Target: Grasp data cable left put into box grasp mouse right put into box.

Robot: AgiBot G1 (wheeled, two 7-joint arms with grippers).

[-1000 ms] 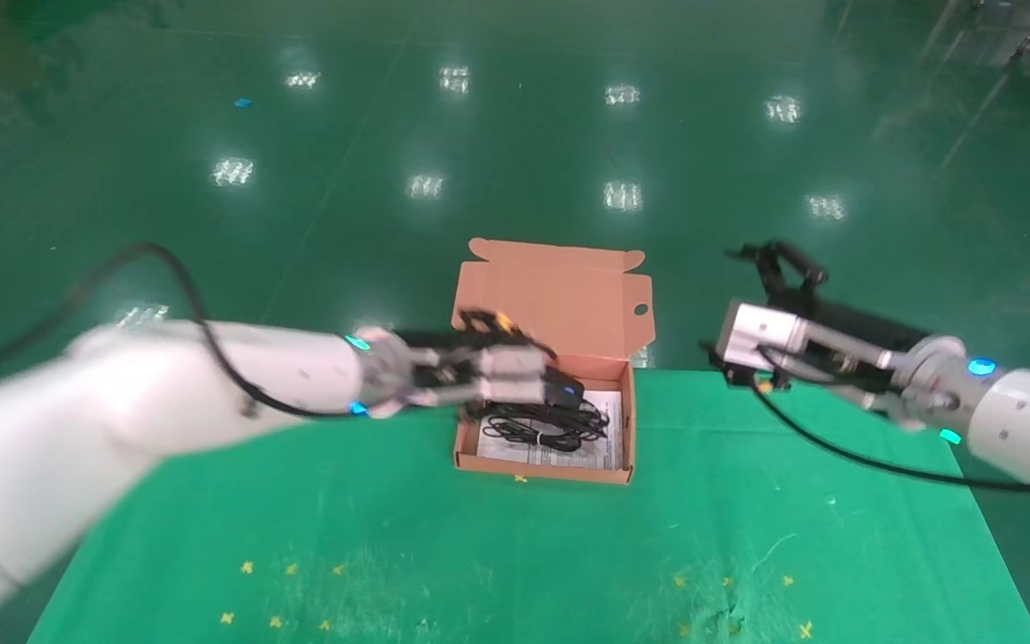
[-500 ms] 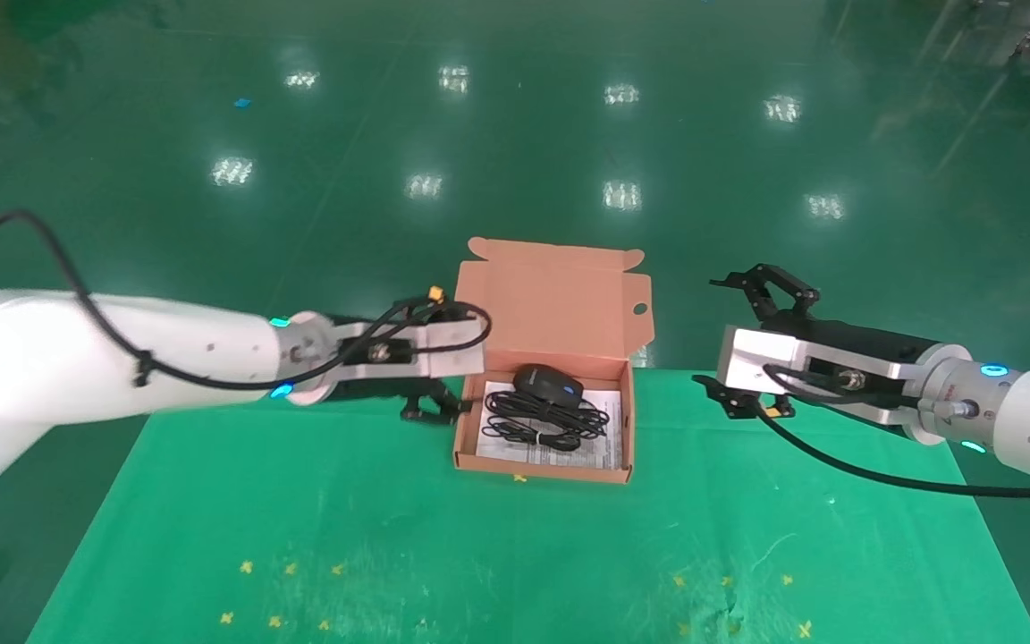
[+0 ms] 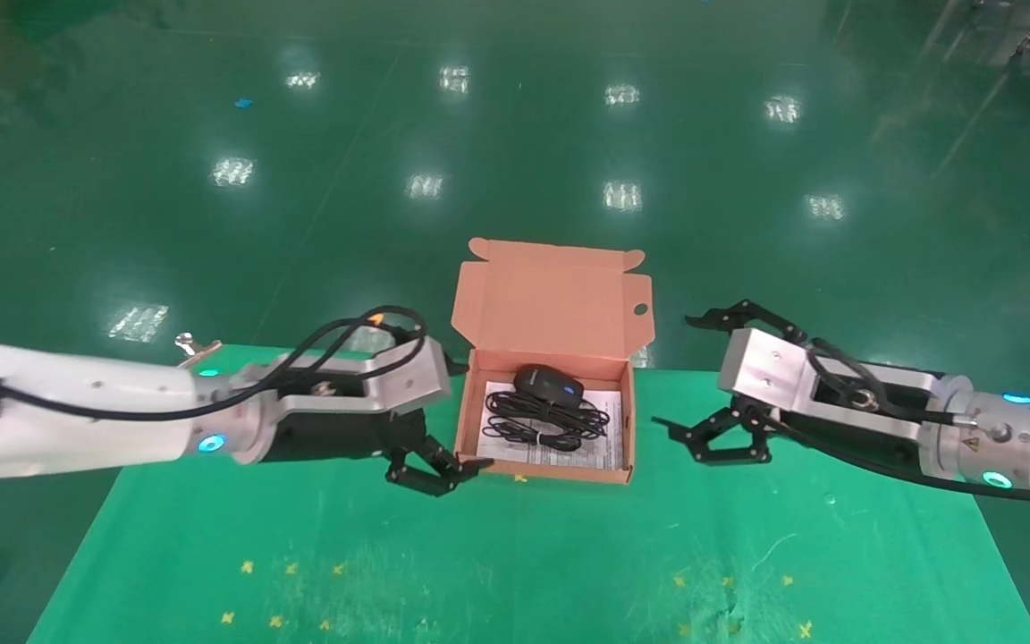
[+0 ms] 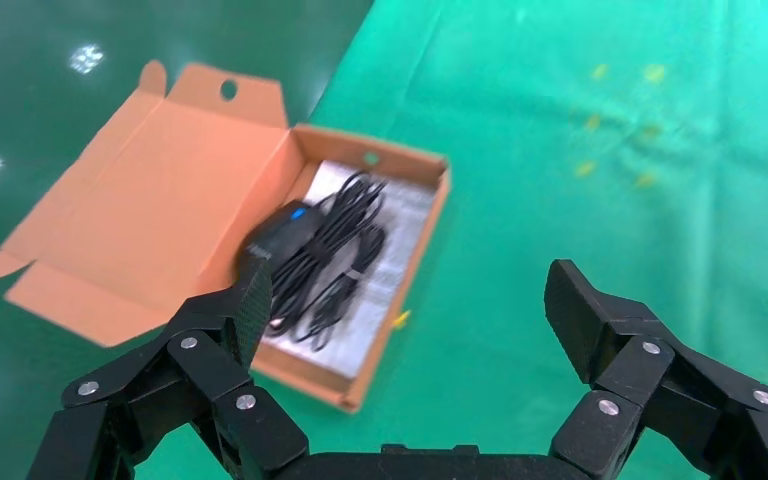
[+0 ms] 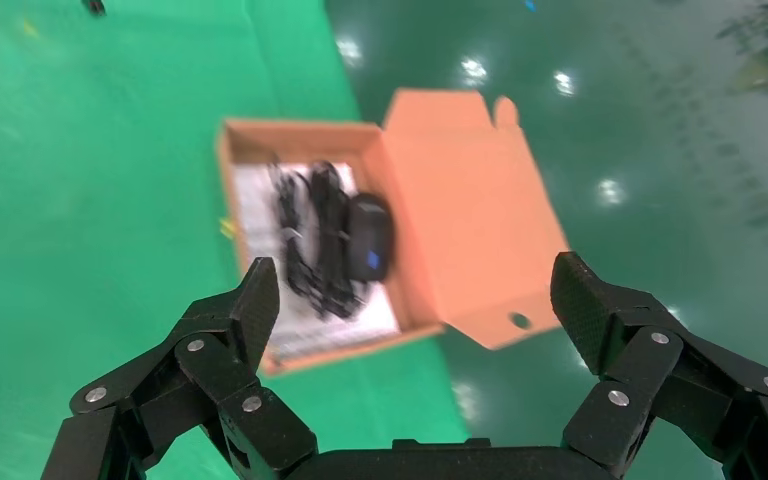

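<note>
Both task items lie inside the shallow salmon-orange cardboard box (image 3: 470,461): the small black oval mouse (image 3: 548,384) at the lid end, the loose coiled black data cable (image 3: 544,422) touching it on the white printed sheet (image 3: 603,452). The hinged lid (image 3: 551,300) stands open. The left gripper (image 3: 439,447) hangs just left of the box, fingers spread and empty; the right gripper (image 3: 712,380) is near the right wall, likewise spread and empty. A stray sweep from either arm could knock the light box or catch a cable loop.
</note>
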